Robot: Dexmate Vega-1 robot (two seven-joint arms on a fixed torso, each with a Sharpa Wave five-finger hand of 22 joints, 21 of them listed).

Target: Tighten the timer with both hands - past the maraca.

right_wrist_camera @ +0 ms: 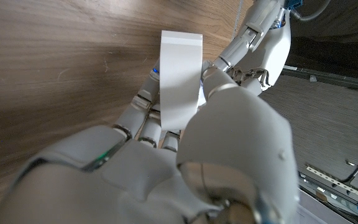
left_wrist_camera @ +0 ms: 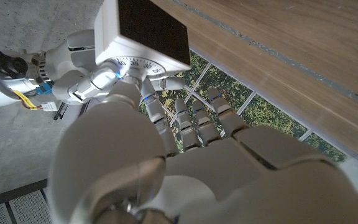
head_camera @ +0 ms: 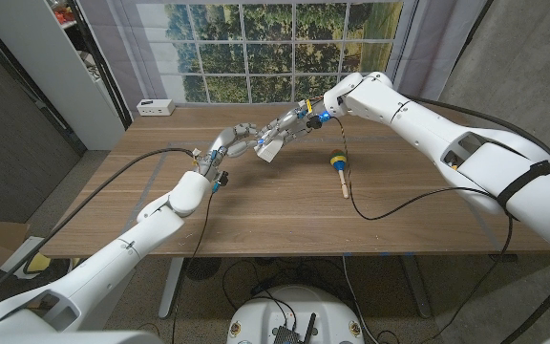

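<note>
The timer's (left_wrist_camera: 143, 38) dial was in plain view above the left hand's fingers (left_wrist_camera: 166, 127); its numbers readable. The right hand (right_wrist_camera: 229, 143) covered its lower edge.

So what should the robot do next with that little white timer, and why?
Probably twist the dial a bit further. Both hands already meet on the timer, lifted above the table: the left hand has fingers at the numbered dial, and the right hand grips the white body. The maraca lies apart, out of the way.
</note>
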